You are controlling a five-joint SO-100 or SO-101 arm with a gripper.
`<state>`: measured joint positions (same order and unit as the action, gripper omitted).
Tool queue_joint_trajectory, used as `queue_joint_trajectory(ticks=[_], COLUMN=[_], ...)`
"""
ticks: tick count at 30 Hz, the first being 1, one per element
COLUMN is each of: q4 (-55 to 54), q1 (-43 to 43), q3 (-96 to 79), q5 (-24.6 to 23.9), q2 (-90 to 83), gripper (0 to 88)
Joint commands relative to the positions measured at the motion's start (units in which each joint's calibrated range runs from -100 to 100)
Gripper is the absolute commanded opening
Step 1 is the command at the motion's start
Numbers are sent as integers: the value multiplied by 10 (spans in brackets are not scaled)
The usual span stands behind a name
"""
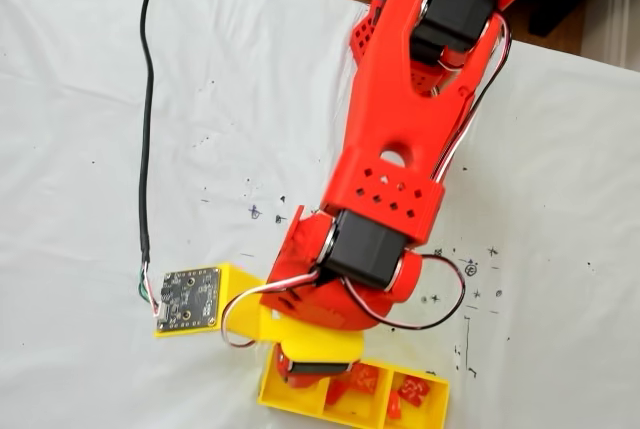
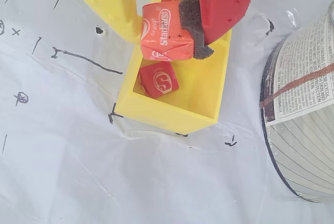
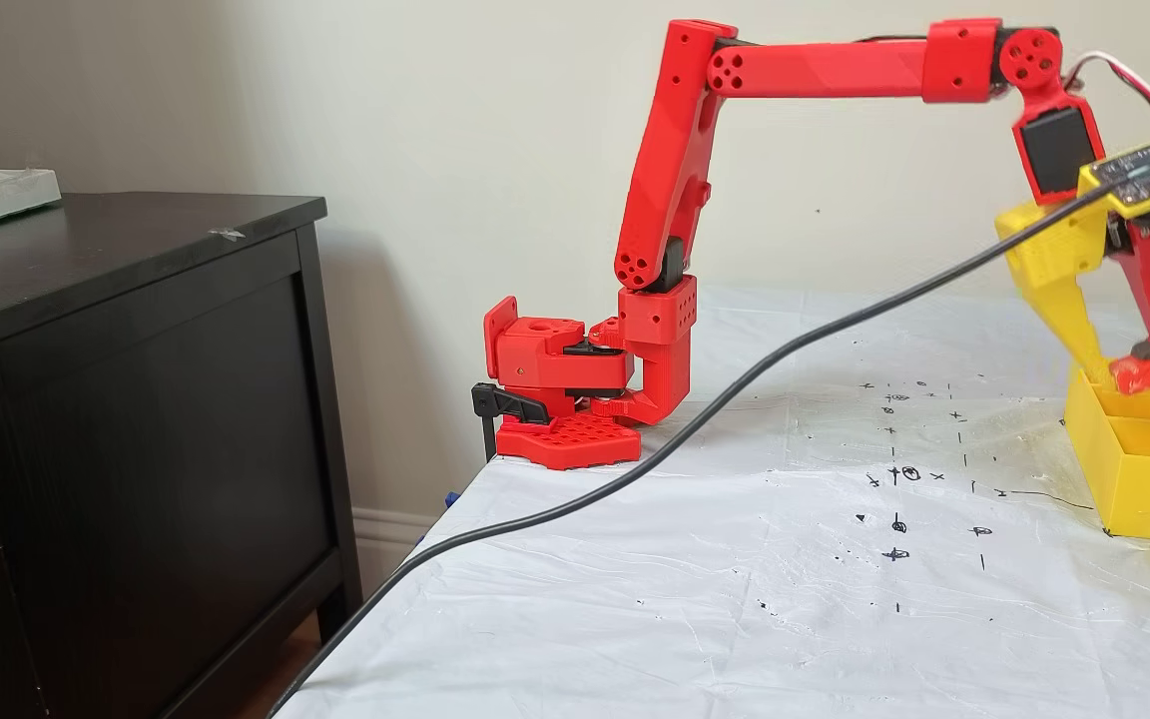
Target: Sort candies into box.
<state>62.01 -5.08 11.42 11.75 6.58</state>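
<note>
Gripper [image 2: 169, 33] pinching orange candy [image 2: 166, 38] directly above box [image 2: 172, 117] end compartment, red candy [image 2: 159, 79] beneath. Drop stage; next, part the fingers.

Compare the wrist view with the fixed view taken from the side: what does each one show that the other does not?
Wrist view alone: the print on the held candy, a darker red candy lying in the compartment below it, and a printed can beside the box. Side fixed view alone: the arm base clamped at the table edge, the black cabinet, the cable. Both: the end effector gripping a candy over the yellow box.
</note>
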Motion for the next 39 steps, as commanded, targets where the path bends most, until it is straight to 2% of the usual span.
queue_joint_trajectory(ticks=[1,18,21,27,30,39], q4=[-6,7,7,8,11,14], q1=[13,13,12,12,12,12], q3=[107,111,110,110,111,111], q5=[1,4,4,2,-1,-3], q2=[5,14,13,13,14,6], gripper=[2,2,23,411,475,462])
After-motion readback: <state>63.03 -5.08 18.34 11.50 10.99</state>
